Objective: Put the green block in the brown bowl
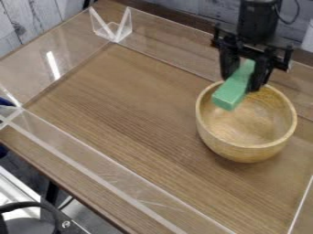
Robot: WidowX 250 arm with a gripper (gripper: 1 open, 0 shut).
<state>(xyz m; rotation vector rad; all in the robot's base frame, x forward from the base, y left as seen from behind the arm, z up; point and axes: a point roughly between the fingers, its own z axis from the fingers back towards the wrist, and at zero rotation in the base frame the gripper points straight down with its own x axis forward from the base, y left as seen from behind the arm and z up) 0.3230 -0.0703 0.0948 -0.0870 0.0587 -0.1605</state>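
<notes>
A black robot arm's end effector (252,66), pointing straight down, grips a small, flat, bright green rectangular block (239,85) between its two dark fingers (229,60), the jaws part-way apart and closed against the block's upper end. The block hangs tilted, its lower end slanting toward the left of the picture and its upper end hidden between the fingers. It is clear of the surface, held above the left part of a round, light-brown wooden bowl (248,120) with a thick rim and visible grain; the block's lower end lies over the bowl's hollow in the view, just inside the left rim.

The bowl sits on the right side of a brown wood-grain worktop (123,110), its hollow open to the camera. A low wall of clear plastic (73,146) borders the worktop along the near and left edges, catching pale reflections. At the far left corner stands a small clear plastic V-shaped piece (113,26), well apart from both bowl and block. Behind it runs a whitish plank wall (31,18). In the bottom left corner, outside the clear wall, a dark looped cable (25,218) shows against the floor.
</notes>
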